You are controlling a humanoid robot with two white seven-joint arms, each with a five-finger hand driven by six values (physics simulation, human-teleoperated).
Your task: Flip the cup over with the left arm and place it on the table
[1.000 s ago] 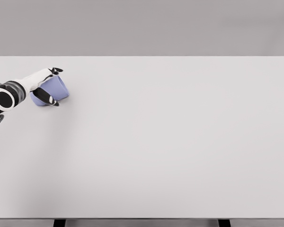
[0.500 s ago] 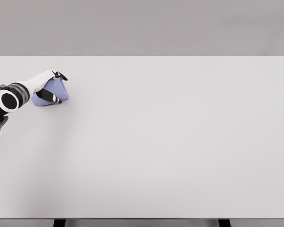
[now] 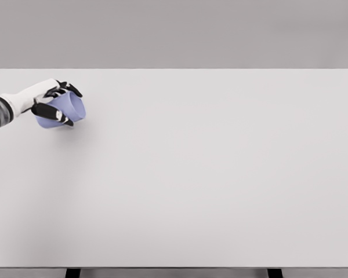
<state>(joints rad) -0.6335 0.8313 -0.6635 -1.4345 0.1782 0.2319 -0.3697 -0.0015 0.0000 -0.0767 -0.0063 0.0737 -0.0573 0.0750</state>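
Note:
A lavender-blue cup (image 3: 65, 110) is at the far left of the white table (image 3: 197, 174), tilted with its open rim turned toward the right and slightly up. My left hand (image 3: 57, 104) comes in from the left edge and is shut on the cup, black-tipped fingers (image 3: 71, 89) over its top and the thumb (image 3: 51, 112) across its front. Part of the cup's base is hidden behind the hand. The cup appears to be just above the table, or touching it. The right arm is out of view.
The table's left edge lies close beside the hand. A grey wall runs behind the table's far edge (image 3: 174, 69).
The left forearm has pulled back to the left, so less of it shows. The wrist has turned, and the cup's open rim now faces right and up.

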